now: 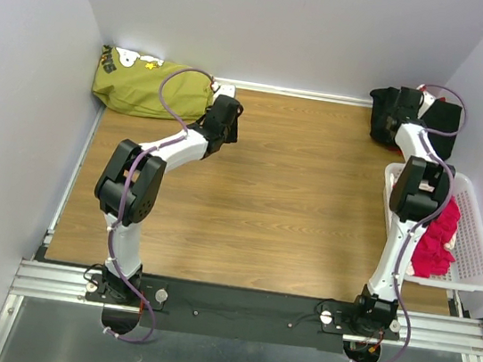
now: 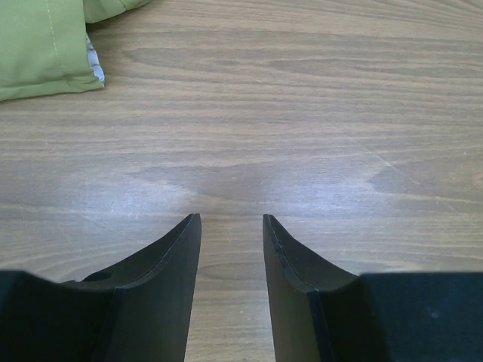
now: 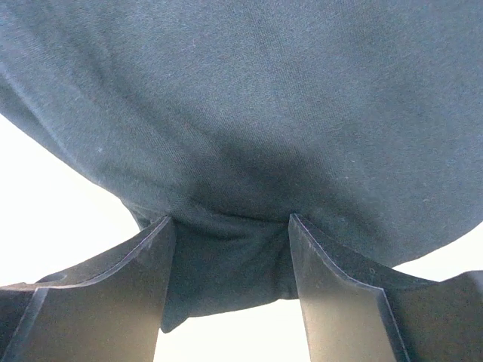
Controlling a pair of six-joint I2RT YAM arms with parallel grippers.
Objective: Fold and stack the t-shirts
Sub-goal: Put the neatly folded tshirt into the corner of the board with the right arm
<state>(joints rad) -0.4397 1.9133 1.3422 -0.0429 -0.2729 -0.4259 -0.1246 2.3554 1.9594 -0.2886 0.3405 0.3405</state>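
Observation:
A black t-shirt [image 1: 379, 119] is bunched at the back right corner. My right gripper [image 1: 403, 106] is on it. In the right wrist view the dark cloth [image 3: 264, 98] fills the top, and a fold of it lies between the open fingers of my right gripper [image 3: 230, 220], with bright background below. Bright pink t-shirts [image 1: 436, 240] lie crumpled in the white basket [image 1: 476, 250]. My left gripper [image 1: 229, 114] is at the back left, and in its own view [image 2: 232, 219] it is open and empty over bare wood. No dark red shirt shows.
An olive-green cloth item [image 1: 142, 86] with a white and yellow print lies in the back left corner, and its edge shows in the left wrist view [image 2: 38, 45]. Grey walls close the back and both sides. The basket sits along the table's right edge.

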